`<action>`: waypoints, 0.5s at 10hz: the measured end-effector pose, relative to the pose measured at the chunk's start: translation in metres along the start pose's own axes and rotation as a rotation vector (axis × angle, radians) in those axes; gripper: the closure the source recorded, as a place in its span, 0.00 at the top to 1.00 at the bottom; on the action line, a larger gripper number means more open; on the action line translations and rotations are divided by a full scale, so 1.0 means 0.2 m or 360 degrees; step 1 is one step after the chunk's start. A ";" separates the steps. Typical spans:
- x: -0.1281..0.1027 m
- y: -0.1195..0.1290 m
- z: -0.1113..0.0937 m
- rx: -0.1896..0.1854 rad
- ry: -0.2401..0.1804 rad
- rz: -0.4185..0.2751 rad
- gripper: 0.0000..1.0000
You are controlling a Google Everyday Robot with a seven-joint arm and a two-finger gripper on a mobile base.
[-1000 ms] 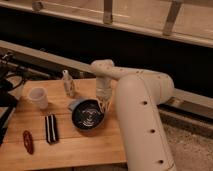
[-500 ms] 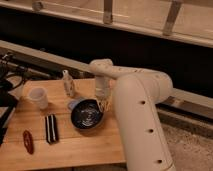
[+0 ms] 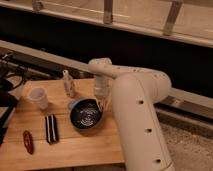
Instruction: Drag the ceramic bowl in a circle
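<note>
The ceramic bowl (image 3: 86, 113) has slid a shade leftward and away across the worktop (image 3: 75, 150) since a second ago. The hand (image 3: 102, 103) has gone with it, keeping to the same side of the rim.

Nearest us, the big white arm (image 3: 137, 120) fills the right of the view, bending back over the worktop's right end. Well to the left of the hand, near the front edge, lies a small red item (image 3: 27, 141). Between it and the hand is a flat black piece (image 3: 51, 128) with pale stripes. Both sit apart from the bowl.

Now the key spot: the hand comes down at the bowl's right rim, touching it or all but. So the bowl lies directly to the hand's left as the camera sees it, its whole width on that side. Clamped on the rim or open against it? I cannot tell.

It's a round bowl, so there's no long axis to mind. My read is that the circle is under way, and the next arc depends on holding that rim contact through the swing.

Farther left of the hand stands a translucent white cup (image 3: 39, 97). Behind the bowl, a little left of the hand, is a small bottle (image 3: 68, 84), the likeliest thing to get clipped. Beyond everything runs a dark ledge under a railing (image 3: 107, 12).
</note>
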 end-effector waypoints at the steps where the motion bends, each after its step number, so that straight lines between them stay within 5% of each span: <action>1: 0.00 -0.01 -0.01 -0.0025 -0.0023 0.0018 0.12; 3: 0.03 -0.15 -0.02 -0.0199 -0.0112 0.0125 0.00; 5: 0.02 -0.19 -0.03 -0.0240 -0.0133 0.0172 0.00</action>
